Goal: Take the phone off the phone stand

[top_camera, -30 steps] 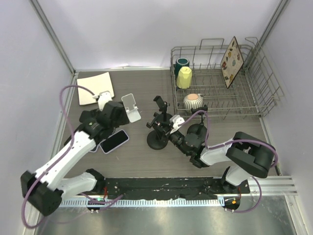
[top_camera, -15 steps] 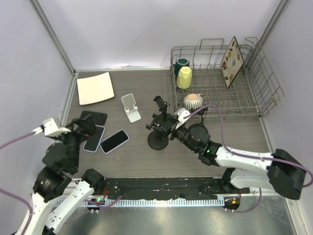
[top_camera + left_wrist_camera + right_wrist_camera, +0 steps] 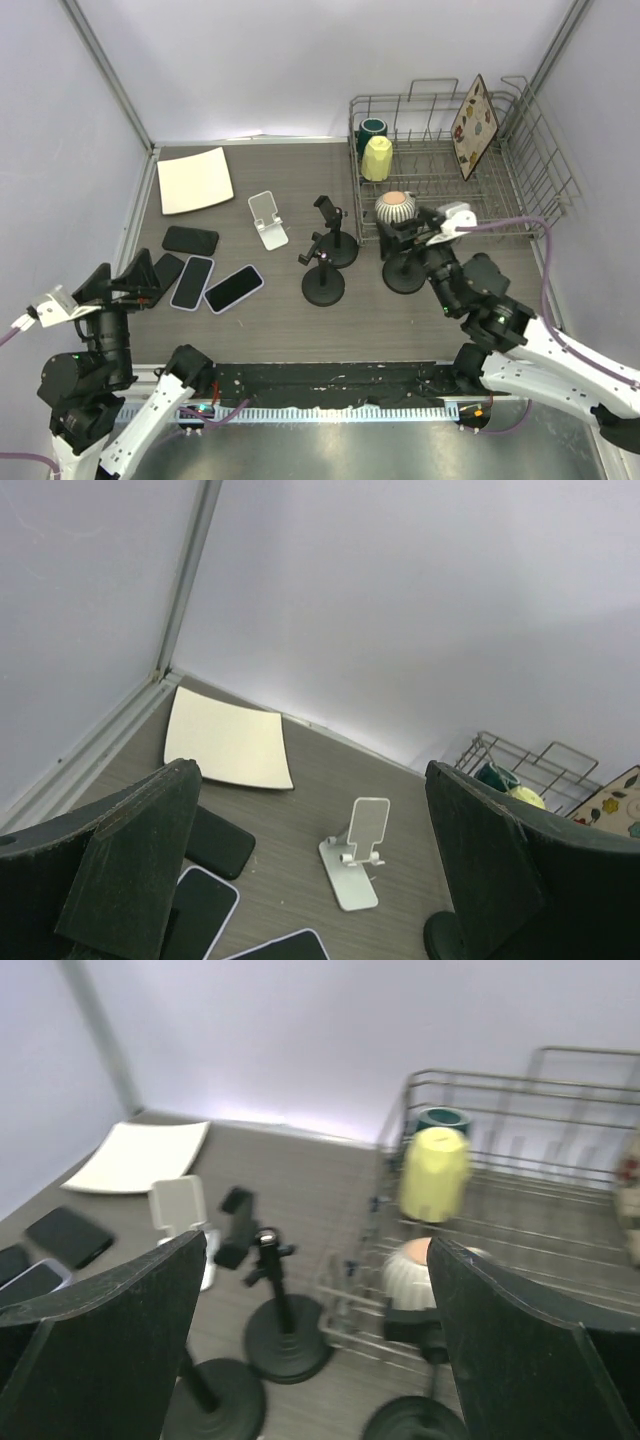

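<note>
The white phone stand [image 3: 268, 222] stands empty left of centre, also in the left wrist view [image 3: 357, 866]. Several phones lie flat beside it: a black one [image 3: 190, 240], a white-edged one [image 3: 192, 282] and another [image 3: 233, 288]. No phone sits in any stand that I can see. My left gripper [image 3: 120, 284] hangs open at the near left, raised beside the phones; its fingers frame the stand [image 3: 308, 780]. My right gripper [image 3: 410, 240] is open near the dish rack, holding nothing [image 3: 318, 1250].
Three black clamp stands [image 3: 323, 286] [image 3: 340, 245] [image 3: 405, 271] stand mid-table. A wire dish rack [image 3: 520, 215] at the back right holds a yellow cup [image 3: 376, 157], a striped bowl [image 3: 396, 208] and a patterned plate [image 3: 472, 113]. A cream square plate [image 3: 194, 180] lies back left.
My right gripper has opened, left the front black clamp stand and drawn back to the right. The left arm has pulled back from the phones to the near left corner.
</note>
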Action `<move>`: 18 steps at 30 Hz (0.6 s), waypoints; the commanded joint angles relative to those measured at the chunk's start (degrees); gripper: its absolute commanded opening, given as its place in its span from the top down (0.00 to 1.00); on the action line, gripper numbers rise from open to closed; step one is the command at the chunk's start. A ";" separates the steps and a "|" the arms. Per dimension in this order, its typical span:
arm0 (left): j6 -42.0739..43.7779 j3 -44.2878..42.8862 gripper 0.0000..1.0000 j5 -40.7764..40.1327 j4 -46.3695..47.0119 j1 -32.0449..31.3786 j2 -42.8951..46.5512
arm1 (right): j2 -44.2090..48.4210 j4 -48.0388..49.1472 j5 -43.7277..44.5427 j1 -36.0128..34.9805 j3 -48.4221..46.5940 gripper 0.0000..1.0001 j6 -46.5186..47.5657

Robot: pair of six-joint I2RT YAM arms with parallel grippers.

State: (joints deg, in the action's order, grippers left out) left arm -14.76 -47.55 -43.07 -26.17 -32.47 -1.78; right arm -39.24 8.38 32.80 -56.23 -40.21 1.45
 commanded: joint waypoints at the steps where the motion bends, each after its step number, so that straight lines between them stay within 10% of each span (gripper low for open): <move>1: 5.00 -0.27 0.00 0.61 5.60 0.39 2.91 | 6.53 -0.92 16.22 0.15 -0.32 0.02 7.94; 18: 9.75 2.20 0.00 10.46 10.79 0.39 2.75 | 17.45 5.77 22.22 0.24 5.49 0.02 11.20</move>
State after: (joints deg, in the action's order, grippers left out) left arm -6.35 -45.54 -34.39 -18.65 -32.47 -0.62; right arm -22.37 10.98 53.39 -56.03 -34.92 11.53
